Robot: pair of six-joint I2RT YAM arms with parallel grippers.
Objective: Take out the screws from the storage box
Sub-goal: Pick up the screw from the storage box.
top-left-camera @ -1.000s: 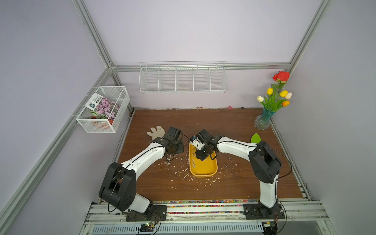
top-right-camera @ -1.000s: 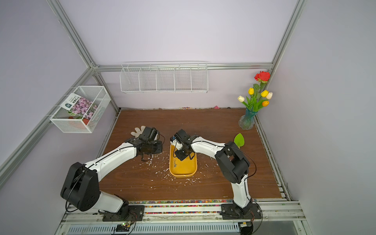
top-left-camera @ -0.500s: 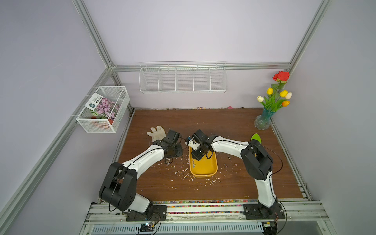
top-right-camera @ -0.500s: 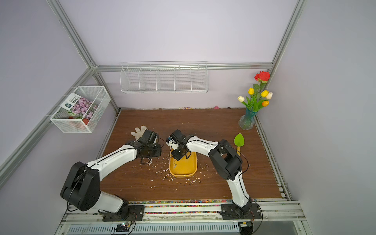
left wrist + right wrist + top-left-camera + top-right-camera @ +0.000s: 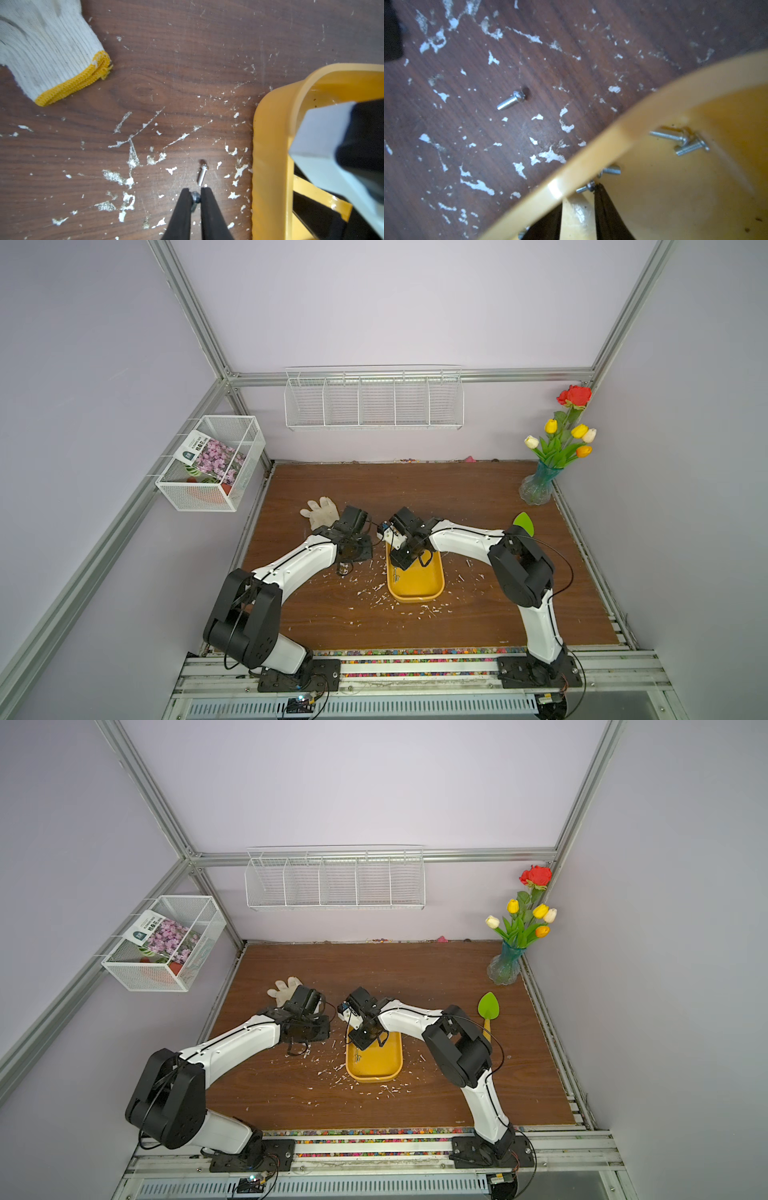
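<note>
The yellow-orange storage box (image 5: 419, 587) (image 5: 376, 1065) lies mid-table. Several small silver screws (image 5: 668, 136) rest inside it, seen as a faint cluster (image 5: 395, 574) in a top view. My right gripper (image 5: 578, 197) (image 5: 397, 569) reaches into the box's corner with its jaws a little apart; one screw (image 5: 584, 188) touches a fingertip and nothing sits between them. Left of the box rim (image 5: 268, 145), my left gripper (image 5: 195, 192) (image 5: 341, 570) is shut on a screw's head just above the wood. A loose screw (image 5: 202, 174) (image 5: 510, 100) lies on the table beside it.
A white knit glove (image 5: 320, 510) (image 5: 41, 52) lies behind the left gripper. White flakes (image 5: 374, 589) litter the wood around the box. A green scoop (image 5: 488, 1006) lies at the right, a flower vase (image 5: 538, 489) in the back right corner. Wire baskets (image 5: 374, 402) hang on the walls.
The right arm has swung slightly left, bringing its gripper to the box's left corner. The left gripper has stayed almost in place, still holding its screw.
</note>
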